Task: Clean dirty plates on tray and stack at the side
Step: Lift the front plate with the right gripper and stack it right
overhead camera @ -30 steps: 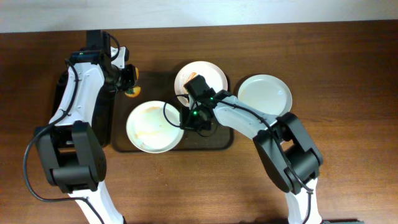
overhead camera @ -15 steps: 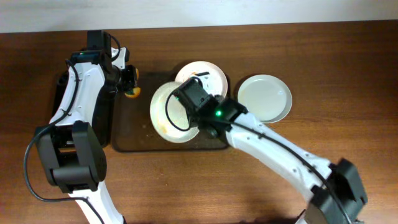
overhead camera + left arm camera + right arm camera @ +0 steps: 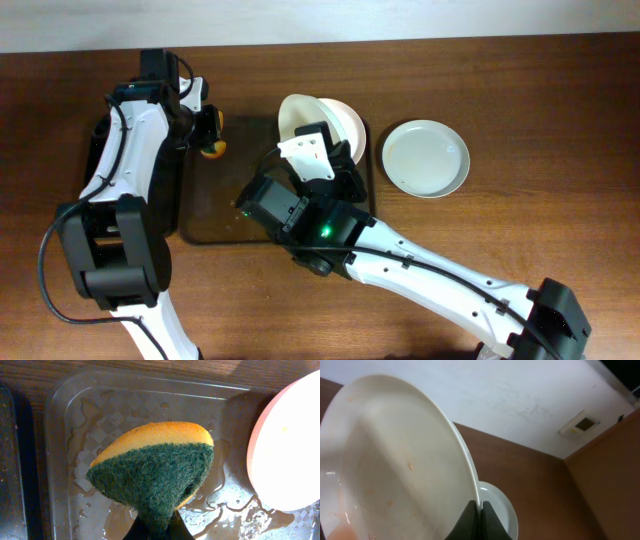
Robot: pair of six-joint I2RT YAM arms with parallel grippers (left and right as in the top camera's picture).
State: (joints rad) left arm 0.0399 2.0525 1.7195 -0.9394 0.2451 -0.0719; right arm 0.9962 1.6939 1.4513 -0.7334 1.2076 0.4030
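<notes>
My right gripper (image 3: 308,138) is shut on the rim of a sauce-smeared white plate (image 3: 297,112) and holds it tilted on edge, high above the dark brown tray (image 3: 220,205). In the right wrist view the jaws (image 3: 480,512) pinch that plate (image 3: 395,460), which has faint orange specks. A second plate (image 3: 350,125) lies at the tray's back right, partly hidden. A clean white plate (image 3: 425,158) sits on the table to the right. My left gripper (image 3: 208,132) is shut on a green and orange sponge (image 3: 155,470) over the tray's back left corner.
A smaller black tray (image 3: 168,190) lies under my left arm, left of the brown tray. The left wrist view shows a wet clear surface (image 3: 100,420) under the sponge and a pale round plate edge (image 3: 290,445) at the right.
My right gripper has lifted the front-left plate off the tray, carried it right and back, and tipped it on edge. My left arm has not moved.
</notes>
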